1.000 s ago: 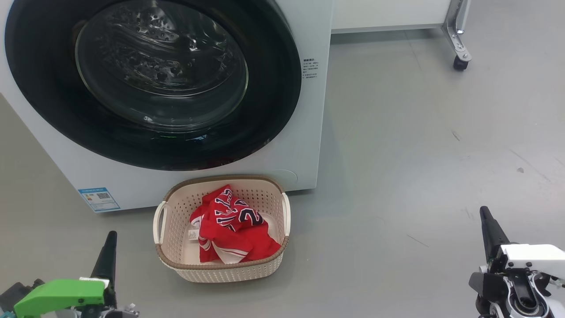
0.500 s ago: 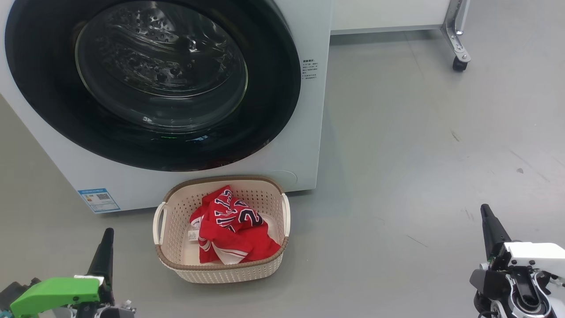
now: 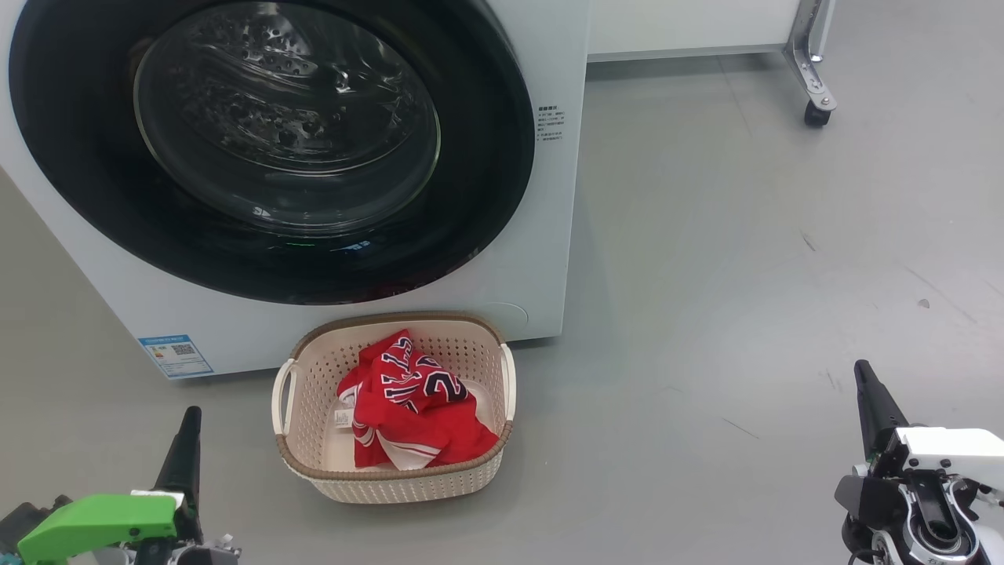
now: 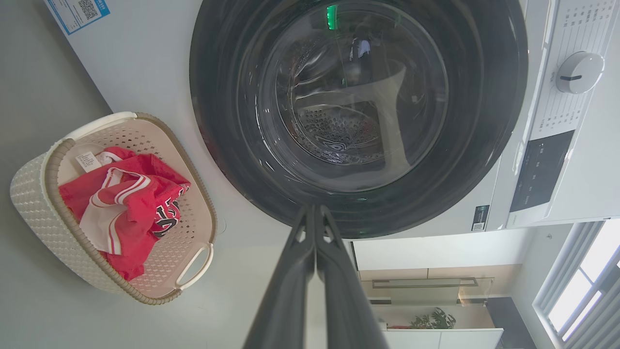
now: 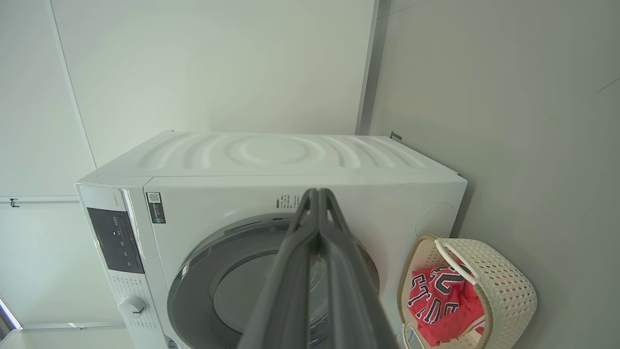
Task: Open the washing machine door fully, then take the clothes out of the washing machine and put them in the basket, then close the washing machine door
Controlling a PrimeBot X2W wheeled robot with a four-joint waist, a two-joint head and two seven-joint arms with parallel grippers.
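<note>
Both claws pressed closed and empty: left claw (image 3: 191, 420) low at near left, right claw (image 3: 863, 373) low at near right, each well apart from everything else. Washing machine door (image 3: 282, 125) shut flush against the washing machine (image 3: 549, 235) at far left. Clothes (image 3: 416, 424) bunched inside the basket (image 3: 392, 318), on the floor (image 3: 745, 275) just in front of the machine, below the door's lower rim.

Looks like the end of the task, judging by that layout. Little to spoil from here, though:
- Could clip the basket's left handle (image 3: 281, 396) with the left claw on any forward sweep, sliding or tipping it.
- Could leave the door unlatched if only pushed to; no way to confirm a catch from these views.
- Could overlook a garment inside the drum (image 4: 339, 131).

Hard to read through the door: reflections and drum holes, no clear red, yet impossible to rule out a small piece low down. Cut off in the head view: top of the door. Hidden: lower layers of the clothes, so cannot tell how many pieces.
</note>
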